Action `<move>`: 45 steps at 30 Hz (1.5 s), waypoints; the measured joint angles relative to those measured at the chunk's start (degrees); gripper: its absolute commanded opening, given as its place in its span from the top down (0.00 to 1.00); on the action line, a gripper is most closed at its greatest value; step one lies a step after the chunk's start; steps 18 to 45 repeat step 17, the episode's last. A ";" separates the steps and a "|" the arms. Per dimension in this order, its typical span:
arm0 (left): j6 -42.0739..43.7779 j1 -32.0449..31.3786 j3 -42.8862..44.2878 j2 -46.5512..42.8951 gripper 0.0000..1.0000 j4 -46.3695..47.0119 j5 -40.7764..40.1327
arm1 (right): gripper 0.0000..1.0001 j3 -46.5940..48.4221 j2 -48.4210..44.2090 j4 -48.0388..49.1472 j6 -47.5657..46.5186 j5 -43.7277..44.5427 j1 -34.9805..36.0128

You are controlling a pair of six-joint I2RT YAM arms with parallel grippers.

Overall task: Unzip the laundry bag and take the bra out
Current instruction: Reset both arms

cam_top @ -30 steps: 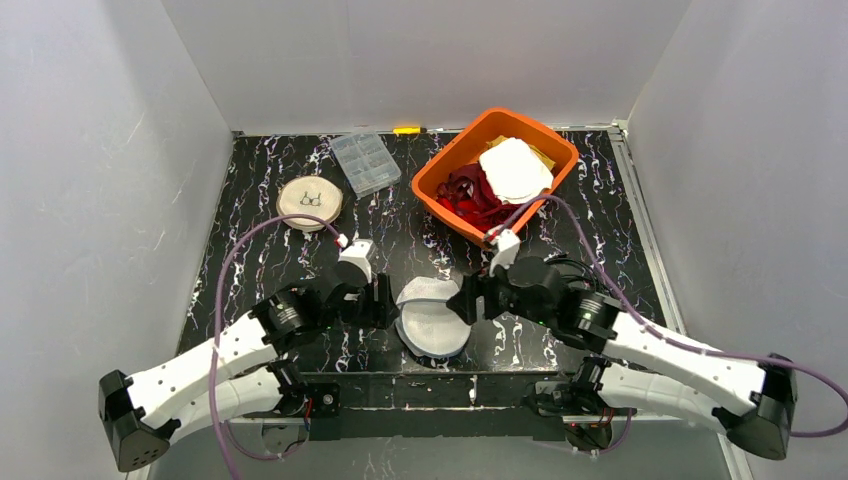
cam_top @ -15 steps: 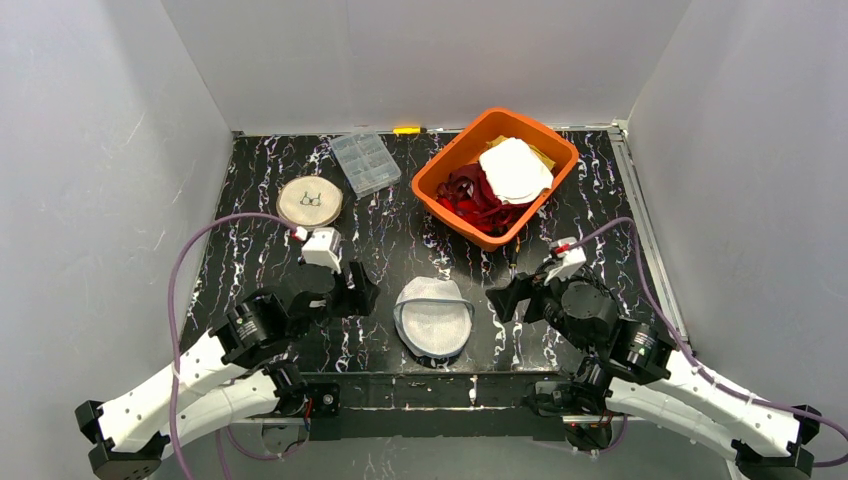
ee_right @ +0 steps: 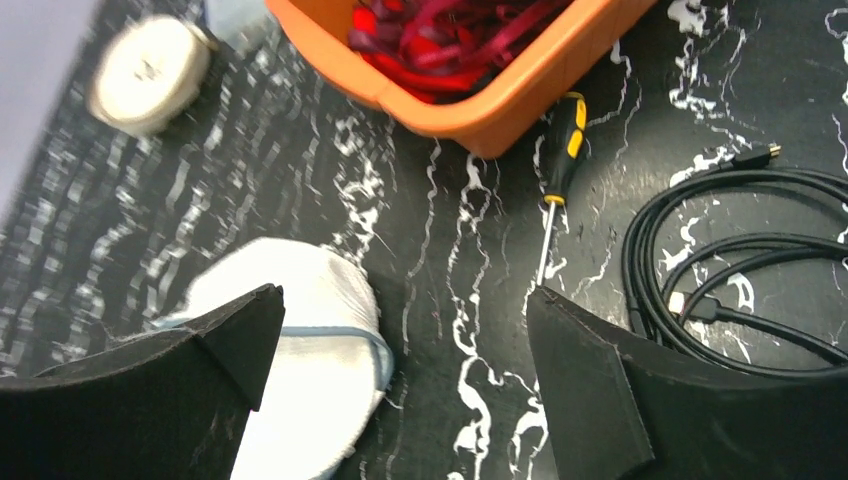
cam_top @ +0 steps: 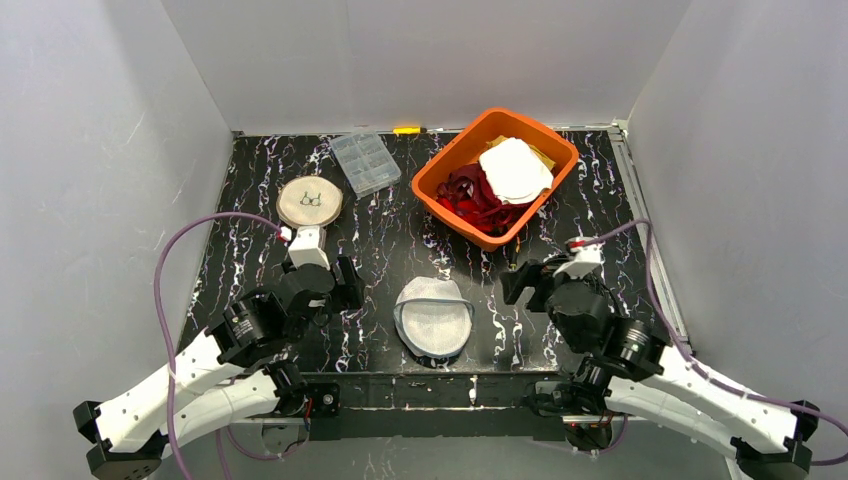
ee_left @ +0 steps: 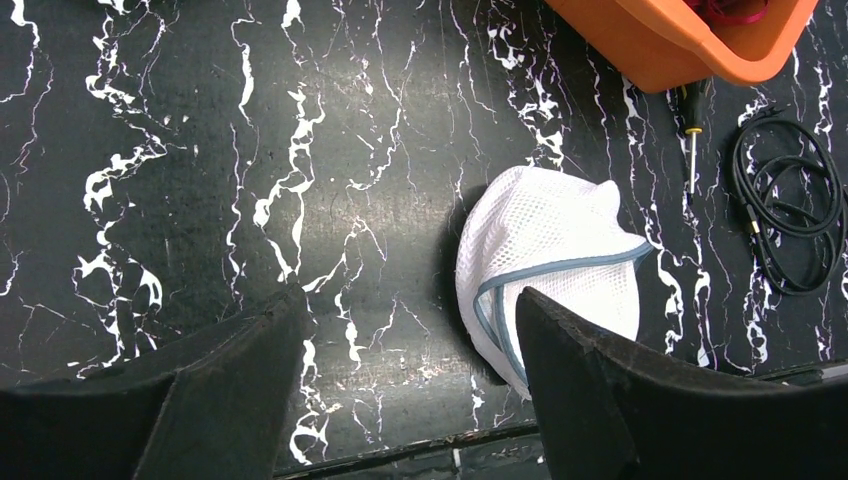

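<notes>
Top external view, white mesh laundry bag with grey-blue trim [cam_top: 433, 318] lying on the black white-veined table [cam_top: 390, 225] near its front edge, between both arms, left gripper [ee_left: 410, 300] and right gripper [ee_right: 405, 295] spread wide, holding nothing, clear of the bag, orange plastic bin [cam_top: 452, 218] behind.

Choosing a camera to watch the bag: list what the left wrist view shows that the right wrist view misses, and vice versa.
Only left wrist: the open left hand and the table's near edge. Only right wrist: the open right hand and the round disc. Both: the white mesh laundry bag, the orange bin, the screwdriver and the coiled black cable.
</notes>
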 measured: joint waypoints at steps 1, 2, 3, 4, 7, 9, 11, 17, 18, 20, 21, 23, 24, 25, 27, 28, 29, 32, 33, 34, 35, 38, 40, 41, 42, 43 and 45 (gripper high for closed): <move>-0.02 0.00 0.00 0.00 0.25 -0.17 -0.02 | 0.01 0.00 2.49 -0.33 0.00 -0.37 0.00; -0.02 0.00 -0.02 0.02 0.25 -0.26 0.00 | 0.01 0.00 4.13 -0.44 0.00 -0.76 0.00; 0.00 0.00 -0.07 0.07 0.25 -0.33 0.02 | 0.01 0.00 5.97 -0.57 0.02 -1.40 0.00; 0.02 0.00 -0.11 0.07 0.26 -0.50 0.04 | 0.01 0.00 7.08 -0.57 0.02 -1.79 0.00; 0.04 0.00 -0.11 0.13 0.26 -1.44 -0.07 | 0.01 0.00 9.53 -0.66 0.00 -2.80 0.02; 0.04 0.00 -0.11 0.11 0.26 -2.25 -0.22 | 0.01 -0.02 8.92 -0.59 0.00 -2.82 0.02; 0.02 0.00 -0.11 -0.04 0.26 -2.89 -0.39 | 0.01 -0.11 7.45 -0.44 0.00 -2.64 0.02; -0.24 0.00 -0.11 -1.27 0.26 -3.69 -0.44 | 0.01 -1.53 1.07 0.07 -0.13 -1.77 0.00; -0.24 0.00 -0.11 -1.27 0.26 -3.69 -0.44 | 0.01 -1.53 1.07 0.07 -0.13 -1.77 0.00; -0.24 0.00 -0.11 -1.27 0.26 -3.69 -0.44 | 0.01 -1.53 1.07 0.07 -0.13 -1.77 0.00; -0.24 0.00 -0.11 -1.27 0.26 -3.69 -0.44 | 0.01 -1.53 1.07 0.07 -0.13 -1.77 0.00; -0.24 0.00 -0.11 -1.27 0.26 -3.69 -0.44 | 0.01 -1.53 1.07 0.07 -0.13 -1.77 0.00; -0.24 0.00 -0.11 -1.27 0.26 -3.69 -0.44 | 0.01 -1.53 1.07 0.07 -0.13 -1.77 0.00; -0.24 0.00 -0.11 -1.27 0.26 -3.69 -0.44 | 0.01 -1.53 1.07 0.07 -0.13 -1.77 0.00; -0.24 0.00 -0.11 -1.27 0.26 -3.69 -0.44 | 0.01 -1.53 1.07 0.07 -0.13 -1.77 0.00; -0.24 0.00 -0.11 -1.27 0.26 -3.69 -0.44 | 0.01 -1.53 1.07 0.07 -0.13 -1.77 0.00; -0.24 0.00 -0.11 -1.27 0.26 -3.69 -0.44 | 0.01 -1.53 1.07 0.07 -0.13 -1.77 0.00; -0.24 0.00 -0.11 -1.27 0.26 -3.69 -0.44 | 0.01 -1.53 1.07 0.07 -0.13 -1.77 0.00; -0.24 0.00 -0.11 -1.27 0.26 -3.69 -0.44 | 0.01 -1.53 1.07 0.07 -0.13 -1.77 0.00; -0.24 0.00 -0.11 -1.27 0.26 -3.69 -0.44 | 0.01 -1.53 1.07 0.07 -0.13 -1.77 0.00; -0.24 0.00 -0.11 -1.27 0.26 -3.69 -0.44 | 0.01 -1.53 1.07 0.07 -0.13 -1.77 0.00; -0.24 0.00 -0.11 -1.27 0.26 -3.69 -0.44 | 0.01 -1.53 1.07 0.07 -0.13 -1.77 0.00; -0.24 0.00 -0.11 -1.27 0.26 -3.69 -0.44 | 0.01 -1.53 1.07 0.07 -0.13 -1.77 0.00; -0.24 0.00 -0.11 -1.27 0.26 -3.69 -0.44 | 0.01 -1.53 1.07 0.07 -0.13 -1.77 0.00; -0.24 0.00 -0.11 -1.27 0.26 -3.69 -0.44 | 0.01 -1.53 1.07 0.07 -0.13 -1.77 0.00; -0.24 0.00 -0.11 -1.27 0.26 -3.69 -0.44 | 0.01 -1.53 1.07 0.07 -0.13 -1.77 0.00; -0.24 0.00 -0.11 -1.27 0.26 -3.69 -0.44 | 0.01 -1.53 1.07 0.07 -0.13 -1.77 0.00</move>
